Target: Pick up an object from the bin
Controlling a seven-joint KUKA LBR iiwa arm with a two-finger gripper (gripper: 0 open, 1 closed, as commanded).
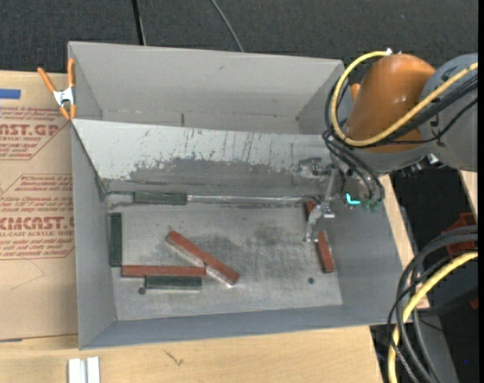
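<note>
Looks like a robotics lab to me: an industrial arm (386, 94) trailing yellow cables (335, 106) hangs over a scuffed grey metal bin (202, 78) set on a plain wooden table (226, 349).

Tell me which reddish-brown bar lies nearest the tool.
The short reddish-brown bar at the right of the bin, beside the tool; the level bar and the slanted bar lie far left.

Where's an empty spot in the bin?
Bare floor lies between the slanted red bar and the short red bar by the hand. Front left is crowded: a long red bar and a green bar lie side by side.
</note>
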